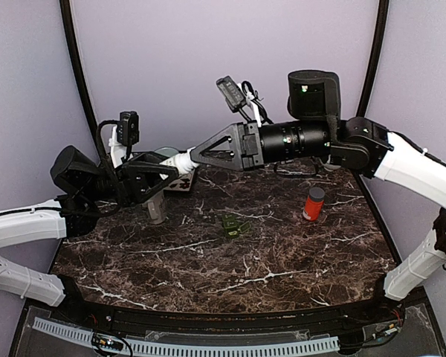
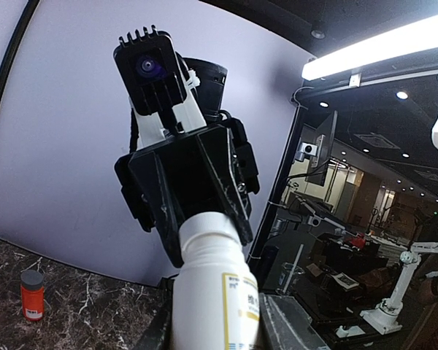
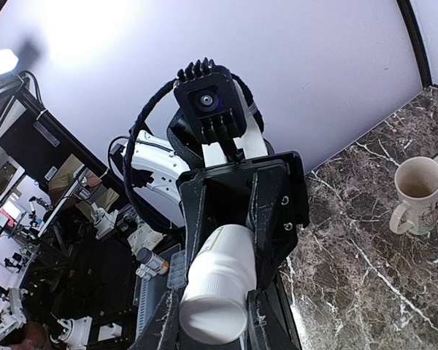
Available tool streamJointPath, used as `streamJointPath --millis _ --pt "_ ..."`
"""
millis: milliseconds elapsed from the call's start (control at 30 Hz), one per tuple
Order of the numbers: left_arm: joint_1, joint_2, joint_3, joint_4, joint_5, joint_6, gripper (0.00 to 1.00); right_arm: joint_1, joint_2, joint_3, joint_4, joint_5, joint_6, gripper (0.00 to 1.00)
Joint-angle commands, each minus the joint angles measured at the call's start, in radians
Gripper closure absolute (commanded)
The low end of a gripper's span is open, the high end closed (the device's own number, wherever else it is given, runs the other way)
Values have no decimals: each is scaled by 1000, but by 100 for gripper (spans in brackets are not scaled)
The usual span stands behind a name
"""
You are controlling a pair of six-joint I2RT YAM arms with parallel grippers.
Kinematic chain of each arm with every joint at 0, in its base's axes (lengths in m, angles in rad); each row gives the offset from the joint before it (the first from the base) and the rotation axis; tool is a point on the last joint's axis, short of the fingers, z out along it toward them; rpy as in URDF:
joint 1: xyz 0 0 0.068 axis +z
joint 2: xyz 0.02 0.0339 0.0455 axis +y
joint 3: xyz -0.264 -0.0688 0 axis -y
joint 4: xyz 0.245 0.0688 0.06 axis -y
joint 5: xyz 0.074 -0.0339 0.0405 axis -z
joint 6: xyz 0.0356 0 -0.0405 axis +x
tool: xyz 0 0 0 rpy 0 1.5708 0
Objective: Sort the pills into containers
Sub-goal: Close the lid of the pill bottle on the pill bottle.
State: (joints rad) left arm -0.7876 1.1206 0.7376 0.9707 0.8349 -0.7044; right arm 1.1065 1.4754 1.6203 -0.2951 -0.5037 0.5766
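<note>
Jaws on both arms are clenched on the same white bottle (image 1: 181,161), which hangs roughly level in the air over the far left part of the table (image 1: 208,275), clear of its surface. The left jaws, at the end of the left arm (image 1: 82,182), grasp the labelled body of the bottle. In the left wrist view a finger (image 2: 276,324) lies close against its side with no gap showing. The right jaws, on the right arm (image 1: 293,140), grasp the other, plain white end. From the right wrist view that round end sits tight between the fingers (image 3: 266,321). The two sets of jaws face each other nose to nose, and the top view shows only a short length of white between them.

On the table a red bottle (image 1: 313,204) with a grey cap stands upright toward the right, well apart from both arms. A small green thing (image 1: 236,225) lies near the middle, too small to identify. A mug stands below the left jaws.
</note>
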Motion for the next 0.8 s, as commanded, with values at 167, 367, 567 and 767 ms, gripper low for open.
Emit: streamJointPath --millis 167,367,567,767 --pt "2 -1 26 18 -66 -23 100 39 24 22 -32 42 -41 92" --pt "1 -2 26 12 -86 -25 100 47 33 38 -57 68 -65 88" --pt "2 -2 26 10 -86 -23 100 47 25 38 -54 59 -67 84" --pt "2 5 29 16 -86 -26 100 48 22 31 -47 44 -64 81"
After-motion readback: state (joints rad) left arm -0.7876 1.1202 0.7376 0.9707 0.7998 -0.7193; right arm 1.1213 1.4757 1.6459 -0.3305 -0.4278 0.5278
